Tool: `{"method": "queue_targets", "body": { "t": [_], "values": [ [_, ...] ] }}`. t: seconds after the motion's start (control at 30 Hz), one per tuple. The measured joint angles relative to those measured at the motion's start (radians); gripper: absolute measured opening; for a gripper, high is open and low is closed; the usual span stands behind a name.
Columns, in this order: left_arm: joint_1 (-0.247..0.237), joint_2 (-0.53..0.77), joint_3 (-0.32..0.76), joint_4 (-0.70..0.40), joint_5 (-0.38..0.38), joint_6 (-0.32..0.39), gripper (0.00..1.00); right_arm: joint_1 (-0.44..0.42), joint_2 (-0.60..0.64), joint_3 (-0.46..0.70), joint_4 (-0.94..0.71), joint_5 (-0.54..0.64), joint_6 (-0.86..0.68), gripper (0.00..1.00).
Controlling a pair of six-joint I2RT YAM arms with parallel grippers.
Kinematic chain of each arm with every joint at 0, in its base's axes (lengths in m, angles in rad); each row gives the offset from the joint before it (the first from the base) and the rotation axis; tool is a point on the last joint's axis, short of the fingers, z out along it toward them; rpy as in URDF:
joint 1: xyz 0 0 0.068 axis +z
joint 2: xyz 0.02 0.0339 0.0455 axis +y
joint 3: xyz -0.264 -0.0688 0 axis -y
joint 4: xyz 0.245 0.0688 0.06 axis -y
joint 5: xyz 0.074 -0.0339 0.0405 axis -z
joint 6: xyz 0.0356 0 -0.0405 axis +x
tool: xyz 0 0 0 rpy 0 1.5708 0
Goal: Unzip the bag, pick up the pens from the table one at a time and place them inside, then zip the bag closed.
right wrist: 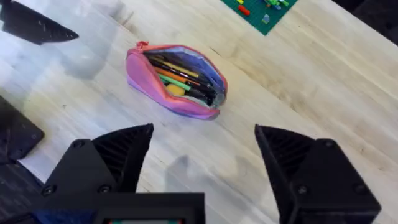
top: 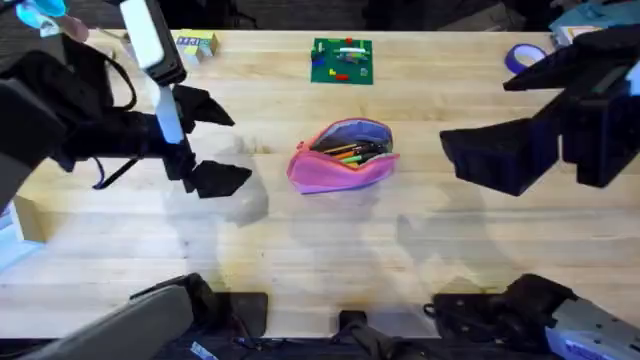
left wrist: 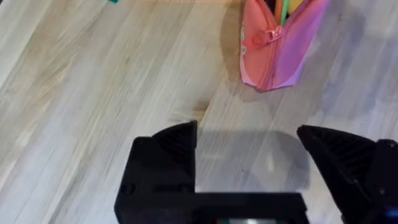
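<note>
Pouch (top: 343, 158) at mid-desk, lying open with its lilac lining showing and the pens (top: 350, 152) already inside; no loose pen is visible on the bare wood. The step in hand is judged to be closing the zip. Left tool (top: 207, 140) hangs beside the pouch with fingers spread and empty; right tool (right wrist: 202, 165) hovers on the other side, likewise spread and holding nothing. The zip pull (left wrist: 272, 35) sits at the pouch end nearer the left tool. A sound approach: one tool pins the fabric at that end while the other pinches the small pull and draws it along the opening, keeping the pen tips clear of the teeth. The green board (top: 342, 61) lies well apart, farther back on the desk (top: 300, 260).
</note>
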State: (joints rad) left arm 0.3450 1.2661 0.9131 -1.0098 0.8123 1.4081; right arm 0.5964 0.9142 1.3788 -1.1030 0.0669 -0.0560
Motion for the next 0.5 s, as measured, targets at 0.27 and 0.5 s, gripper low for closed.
{"method": "queue_targets", "body": {
  "t": [0.27, 0.5],
  "values": [
    [0.0, 0.118, 0.0, 0.005, 0.083, 0.043, 0.995, 0.0, 0.0, 0.0, 0.0, 0.0, 0.062, 0.998],
    [0.0, 0.134, 0.0, 0.008, 0.109, 0.052, 0.994, 0.0, 0.0, 0.0, -0.026, 0.0, 0.087, 0.998]
  ]
}}
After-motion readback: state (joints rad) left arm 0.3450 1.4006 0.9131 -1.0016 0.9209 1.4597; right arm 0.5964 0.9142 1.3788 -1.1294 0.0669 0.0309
